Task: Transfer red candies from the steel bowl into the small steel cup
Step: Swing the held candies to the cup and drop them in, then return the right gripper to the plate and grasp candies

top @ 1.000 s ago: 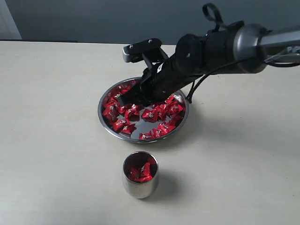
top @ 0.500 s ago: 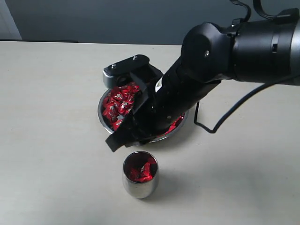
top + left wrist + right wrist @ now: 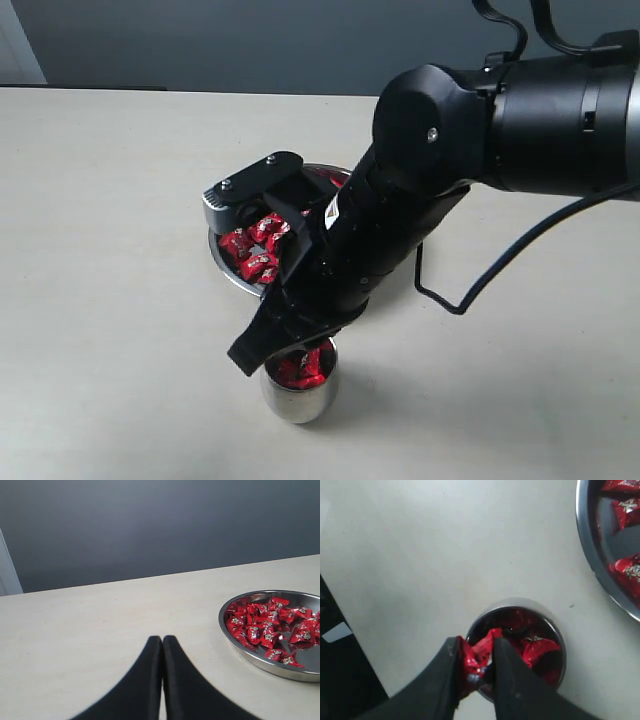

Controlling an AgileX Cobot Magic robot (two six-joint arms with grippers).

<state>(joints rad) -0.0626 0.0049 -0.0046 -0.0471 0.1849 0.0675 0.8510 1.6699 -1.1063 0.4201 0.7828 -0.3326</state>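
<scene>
My right gripper (image 3: 476,652) is shut on a red candy (image 3: 476,659) and hangs just above the rim of the small steel cup (image 3: 555,630), which holds several red candies (image 3: 536,647). In the exterior view the right gripper (image 3: 262,352) reaches down over the cup (image 3: 296,400), its arm covering most of the steel bowl (image 3: 222,258). Red candies (image 3: 254,240) show at the bowl's left side. My left gripper (image 3: 162,639) is shut and empty above the bare table, with the bowl (image 3: 260,661) and its candies (image 3: 265,627) off to one side.
The pale table (image 3: 110,230) surrounds the bowl and cup. A black cable (image 3: 470,290) loops down from the right arm beside the bowl. A dark grey wall (image 3: 160,525) stands behind the table's far edge.
The right gripper has left the bowl with a candy and moved toward the front, ending over the cup. The left gripper has not moved.
</scene>
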